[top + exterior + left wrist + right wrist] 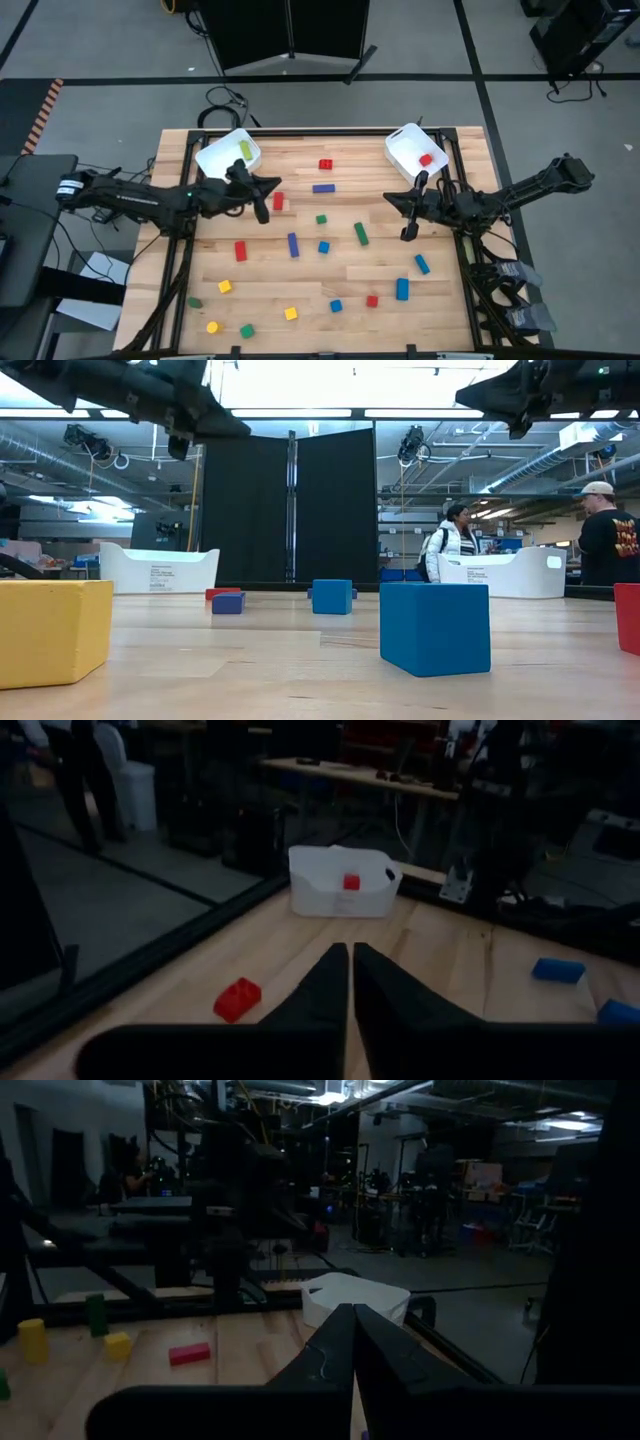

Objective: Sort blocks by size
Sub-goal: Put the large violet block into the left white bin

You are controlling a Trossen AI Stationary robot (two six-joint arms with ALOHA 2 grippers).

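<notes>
Several red, blue, green and yellow blocks lie scattered on the wooden table (450,320), among them a red block (278,201), a blue bar (293,244) and a green bar (361,234). A yellow-green block (246,150) lies in the left white bin (222,160), and a red block (426,159) lies in the right white bin (403,150). My left gripper (263,213) hovers shut and empty beside the left bin; its wrist view (350,948) shows the fingertips together. My right gripper (407,233) hovers shut and empty by the right bin, fingertips together (352,1310).
The two bins stand at the table's far left and far right corners. Most blocks lie in the middle and along the near edge, such as a blue cube (435,628) and a yellow one (52,630). People (452,540) stand in the room behind.
</notes>
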